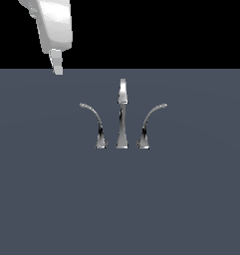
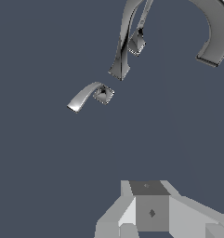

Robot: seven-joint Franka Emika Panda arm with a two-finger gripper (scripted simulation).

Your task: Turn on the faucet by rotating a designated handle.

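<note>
pincer point(image 1: 57, 67), spread unclear, hangs well apart from the handle point(image 1: 93, 121), toward exterior view's left.

The faucet point(image 1: 122, 117) is shiny chrome, streaked with bright white glints and dark reflections; the handle point(image 1: 94, 122) shows the same silver with black shading near its base. The surface point(image 1: 52, 199) is plain slate blue-grey. The gripper point(image 1: 57, 62) is white to pale grey against black background.
</note>
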